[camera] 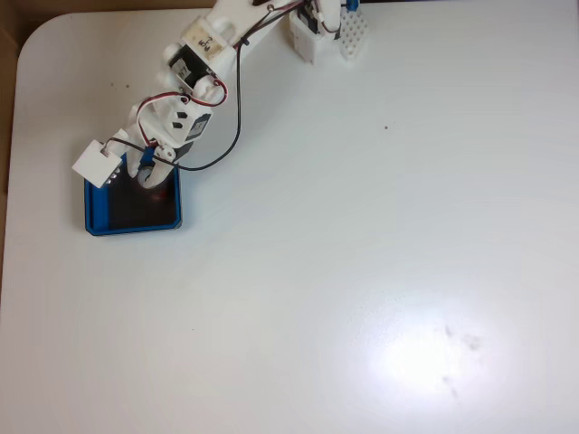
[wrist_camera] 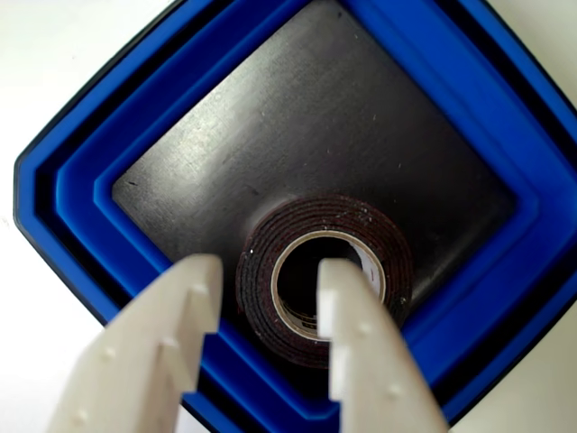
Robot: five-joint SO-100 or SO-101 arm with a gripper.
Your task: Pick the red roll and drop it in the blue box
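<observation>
Red roll (wrist_camera: 323, 281) flat in blue box (wrist_camera: 81, 194) near corner wall, hand (wrist_camera: 270, 293) straddling its rim, grip undeterminable

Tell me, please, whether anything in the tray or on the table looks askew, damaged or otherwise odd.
Nothing stands out. In the wrist view the red roll lies flat on the black floor of the blue box, near one wall, with one finger of the gripper in its hollow centre. The table shows only a few small specks.
</observation>
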